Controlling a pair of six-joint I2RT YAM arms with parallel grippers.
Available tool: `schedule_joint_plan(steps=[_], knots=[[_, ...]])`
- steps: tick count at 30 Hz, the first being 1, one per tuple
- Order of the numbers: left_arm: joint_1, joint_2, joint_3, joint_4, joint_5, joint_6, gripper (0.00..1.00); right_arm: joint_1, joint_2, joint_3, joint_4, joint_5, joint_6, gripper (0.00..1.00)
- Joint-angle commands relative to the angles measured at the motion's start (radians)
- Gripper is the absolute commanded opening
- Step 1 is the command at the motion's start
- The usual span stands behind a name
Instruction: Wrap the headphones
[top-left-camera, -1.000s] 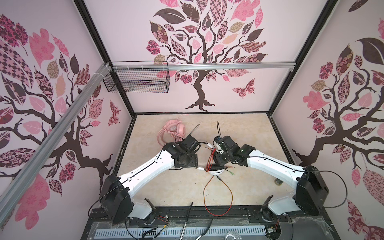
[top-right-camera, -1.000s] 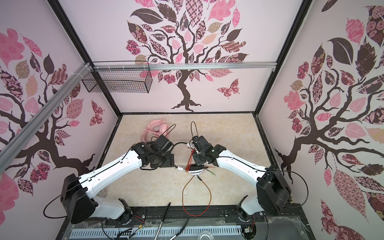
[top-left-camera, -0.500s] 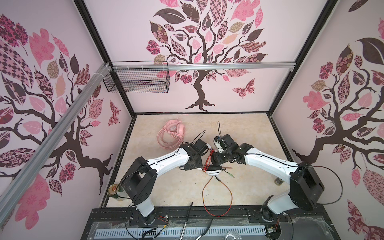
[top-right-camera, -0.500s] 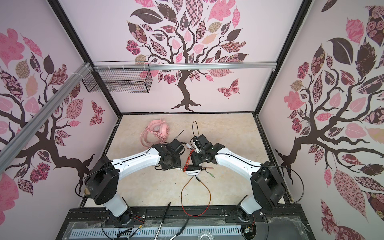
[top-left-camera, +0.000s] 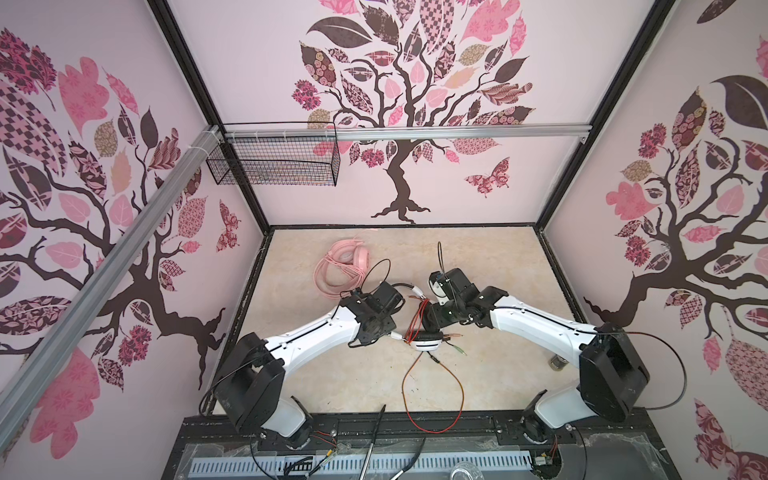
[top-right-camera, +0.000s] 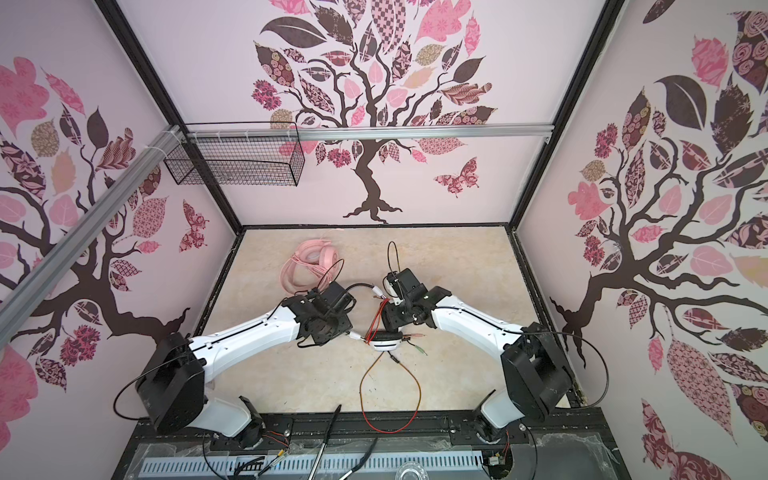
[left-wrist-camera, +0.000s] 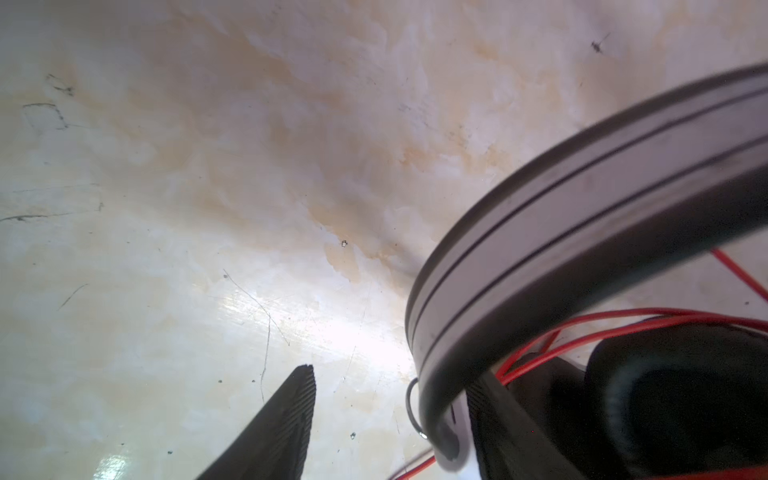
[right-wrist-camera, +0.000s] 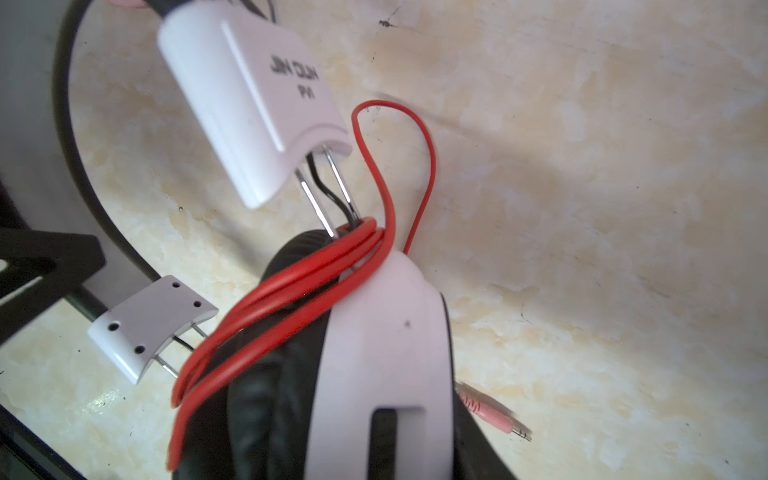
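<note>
Left pincer (left-wrist-camera: 390, 376) stands spread and empty, with the white-and-black headset (top-left-camera: 428, 343) at its 3 o'clock in a top view; the loose cord (top-left-camera: 434, 432) trails toward 6 o'clock.

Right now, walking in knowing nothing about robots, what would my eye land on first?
Probably the bright red cord, wound in loops around the white-and-black headset at mid-table, where the left arm and right arm meet. The cord's loose end trails in a big loop toward the front edge. At the back left of the table lies a pink headset with its cord coiled by it.
</note>
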Motion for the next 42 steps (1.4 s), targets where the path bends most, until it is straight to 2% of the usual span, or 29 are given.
schedule_joint_plan(steps=[1, 5, 11, 15, 20, 26, 34, 35, 36, 40, 42], knots=[[0.017, -0.029, -0.047, 0.045, -0.005, -0.056, 0.59, -0.005, -0.036, 0.012, 0.039, -0.035, 0.021, 0.38], [0.018, -0.02, -0.046, 0.067, 0.04, -0.097, 0.52, -0.004, -0.035, 0.012, 0.05, -0.05, 0.044, 0.38], [0.007, 0.01, -0.048, 0.107, 0.054, -0.151, 0.57, -0.006, -0.027, 0.019, 0.057, -0.057, 0.067, 0.38], [0.004, 0.024, -0.039, 0.105, 0.056, -0.15, 0.53, -0.006, -0.026, 0.024, 0.056, -0.057, 0.068, 0.38], [0.006, 0.046, -0.045, 0.099, 0.045, -0.145, 0.41, -0.006, -0.028, 0.031, 0.049, -0.058, 0.065, 0.38], [0.023, 0.045, -0.037, 0.088, 0.023, -0.099, 0.44, -0.006, -0.048, 0.032, 0.036, -0.062, 0.056, 0.38], [0.035, 0.049, -0.015, 0.07, -0.004, -0.06, 0.34, -0.007, -0.068, 0.037, 0.025, -0.077, 0.056, 0.37], [0.036, 0.049, -0.018, 0.07, 0.001, -0.058, 0.32, -0.007, -0.07, 0.039, 0.022, -0.077, 0.056, 0.37], [0.037, 0.049, -0.018, 0.069, 0.002, -0.058, 0.23, -0.007, -0.071, 0.039, 0.022, -0.077, 0.056, 0.37], [0.039, 0.037, -0.011, 0.069, 0.006, -0.037, 0.08, -0.007, -0.076, 0.038, 0.015, -0.078, 0.044, 0.37], [0.047, 0.026, -0.003, 0.062, 0.016, -0.015, 0.02, -0.006, -0.079, 0.037, 0.004, -0.086, -0.004, 0.38]])
